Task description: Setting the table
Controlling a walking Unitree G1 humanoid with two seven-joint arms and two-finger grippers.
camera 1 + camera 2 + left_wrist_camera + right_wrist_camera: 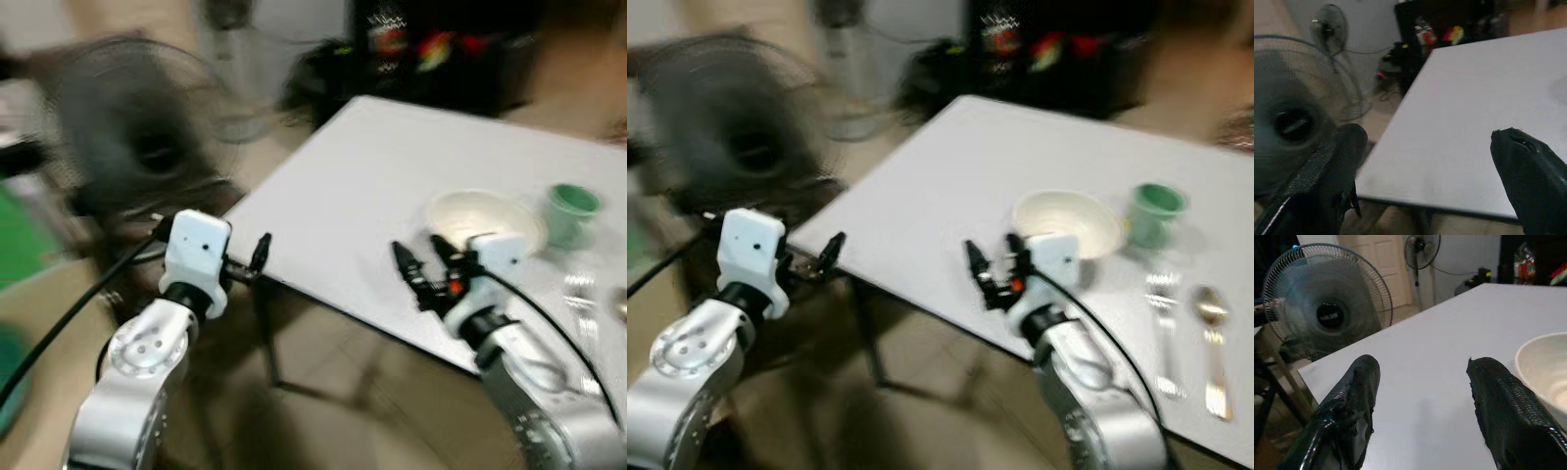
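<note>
1. On the white table (950, 186), toward the robot's right, a place is partly laid: a cream bowl (1066, 221), a green cup (1157, 211) just beside it on the far right, and nearer the table's front edge a fork (1164, 323) with a spoon (1213, 338) lying alongside it.
2. The fork and spoon lie roughly parallel and slightly apart, handles toward the robot; both are smeared by blur, so finer detail is lost.
3. The right gripper (994, 262) hovers over the table's near edge, just in front of the bowl, its two black fingers (1352, 401) spread well apart with nothing between them.
4. From the right wrist camera the bowl's rim (1542, 367) sits just beyond one fingertip, apart from it, with bare tabletop under the gap.
5. The left gripper (257, 257) is held off the table's left corner, close to the edge but not over the place setting; its fingers (1528, 176) also stand wide open and empty.
6. Beyond that corner a standing fan (1327, 308) faces the table, and a second, smaller fan (1421, 247) stands farther back by the wall.
7. Behind the far end of the table there is dark clutter (431, 49) with bright red and yellow patches, too blurred to identify.
</note>
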